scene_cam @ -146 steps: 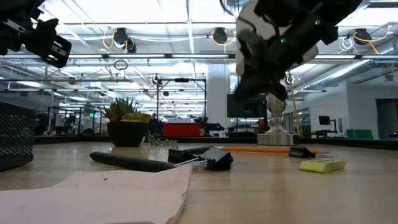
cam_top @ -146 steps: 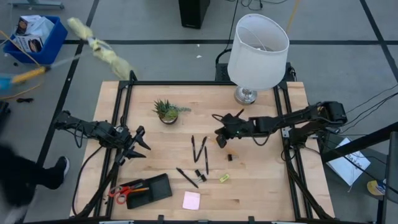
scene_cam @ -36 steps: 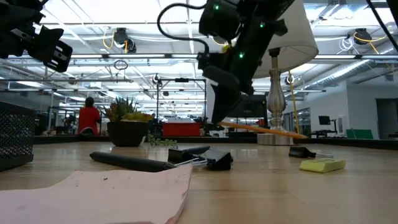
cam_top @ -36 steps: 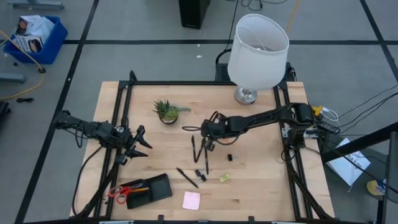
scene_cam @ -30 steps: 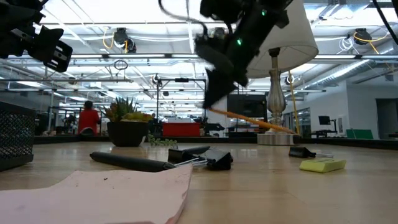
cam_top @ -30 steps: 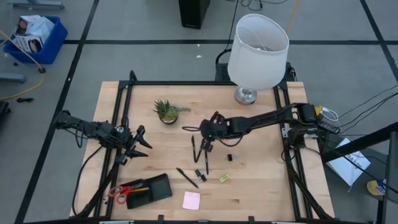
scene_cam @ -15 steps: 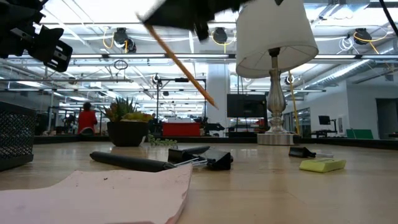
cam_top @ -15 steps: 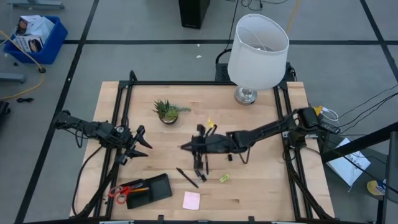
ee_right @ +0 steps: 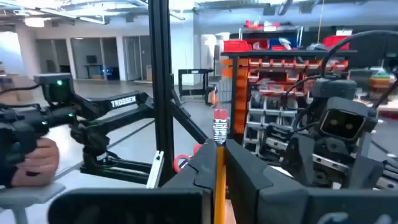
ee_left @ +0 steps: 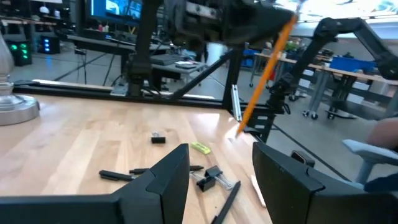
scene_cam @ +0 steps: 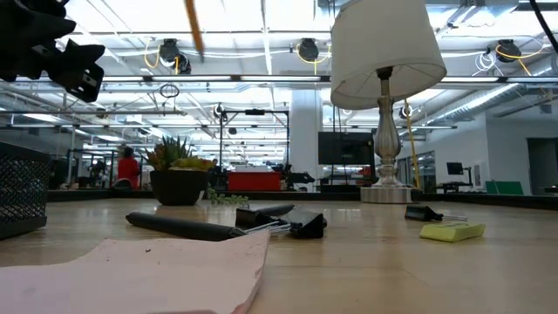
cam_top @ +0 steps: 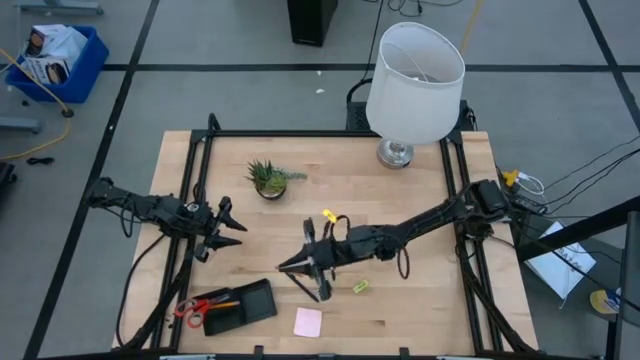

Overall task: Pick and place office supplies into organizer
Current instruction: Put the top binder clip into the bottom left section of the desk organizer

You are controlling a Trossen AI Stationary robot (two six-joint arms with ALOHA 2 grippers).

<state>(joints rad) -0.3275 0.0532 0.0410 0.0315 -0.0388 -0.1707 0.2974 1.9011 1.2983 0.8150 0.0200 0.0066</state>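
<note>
My right gripper reaches across the middle of the table, above the black pens, and is shut on an orange pencil. The pencil's end also shows at the top of the low view. The black organizer lies at the near left with red-handled scissors in it. The pink pad and the yellow-green block lie flat on the table. My left gripper hovers open at the left, holding nothing. My right gripper pinches the pencil's shaft between its two fingers, just below the metal ferrule and eraser, which stick out past the fingertips. The pencil is lifted clear and hangs slanted, its point lowest.
A small potted plant stands toward the far left and a white-shaded lamp at the far right. Black clips and a pen lie mid-table. The table's black frame rails run along both sides. A person's hand shows beyond the table.
My right gripper has carried the pencil from the table's middle toward the near edge and the left, toward the organizer, rising as it went. The pencil has been lifted well clear of the table and has tipped from nearly level to a steep slant.
</note>
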